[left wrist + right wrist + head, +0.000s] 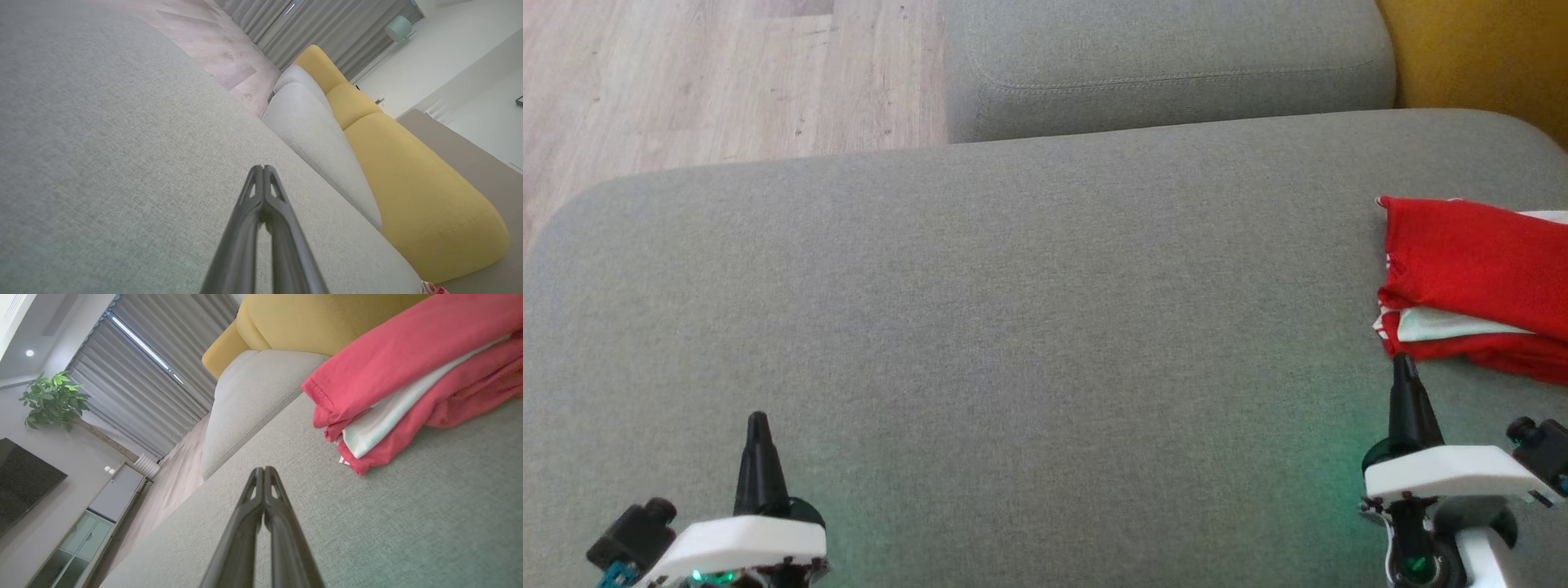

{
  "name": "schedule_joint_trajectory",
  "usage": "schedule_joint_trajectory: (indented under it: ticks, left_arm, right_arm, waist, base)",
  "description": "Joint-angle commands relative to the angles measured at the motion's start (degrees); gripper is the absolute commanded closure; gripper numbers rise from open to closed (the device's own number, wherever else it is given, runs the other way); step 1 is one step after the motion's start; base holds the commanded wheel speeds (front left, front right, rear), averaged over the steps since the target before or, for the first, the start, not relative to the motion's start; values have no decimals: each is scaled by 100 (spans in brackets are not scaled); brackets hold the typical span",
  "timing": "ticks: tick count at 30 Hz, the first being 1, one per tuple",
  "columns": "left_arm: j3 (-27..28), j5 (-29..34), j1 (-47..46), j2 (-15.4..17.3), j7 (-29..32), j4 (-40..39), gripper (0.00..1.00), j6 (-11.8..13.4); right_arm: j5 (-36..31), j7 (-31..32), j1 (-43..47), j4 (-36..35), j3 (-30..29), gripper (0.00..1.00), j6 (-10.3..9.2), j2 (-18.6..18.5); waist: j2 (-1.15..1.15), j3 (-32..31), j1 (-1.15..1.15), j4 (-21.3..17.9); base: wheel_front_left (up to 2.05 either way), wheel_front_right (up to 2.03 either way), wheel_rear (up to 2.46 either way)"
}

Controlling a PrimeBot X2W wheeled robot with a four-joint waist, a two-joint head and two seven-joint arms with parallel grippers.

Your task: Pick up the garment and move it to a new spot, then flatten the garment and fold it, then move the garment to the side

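Red garment (1478,278) cut off by right edge, head view.

A large grey fabric seat cushion (1013,327) spans the foreground of the head view. A second grey cushion (1168,65) lies along its far edge. A yellow cushion (1470,57) adjoins the second grey cushion on the right. Light wood-plank floor (686,73) occupies the far left.

In the right wrist view, grey pleated curtains (135,384) hang at the far side of the room, with a leafy green plant (53,396) in front of them. A dark flat screen (24,486) stands against the wall, near a pale low cabinet (94,522) with glass doors. One recessed ceiling light (29,353) is lit.

In the left wrist view, a pale green rounded lamp shade (398,27) shows beside the curtains.
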Motion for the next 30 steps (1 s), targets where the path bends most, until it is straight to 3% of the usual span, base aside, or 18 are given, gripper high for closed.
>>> schedule_joint_trajectory:
  ticks: [1,30]
  left_arm:
    - [124,-158,-307,12,46,-200,100,-53]
    - [407,-1767,-437,18,526,-202,100,-86]
  right_arm:
    - [189,56,-256,-229,16,100,16,-16]
    - [2035,535,-256,-415,-160,100,25,-21]
  waist:
    - [0,0,0,0]
    - [0,-2,0,-1]
  base:
    - [0,0,0]
    - [0,0,0]
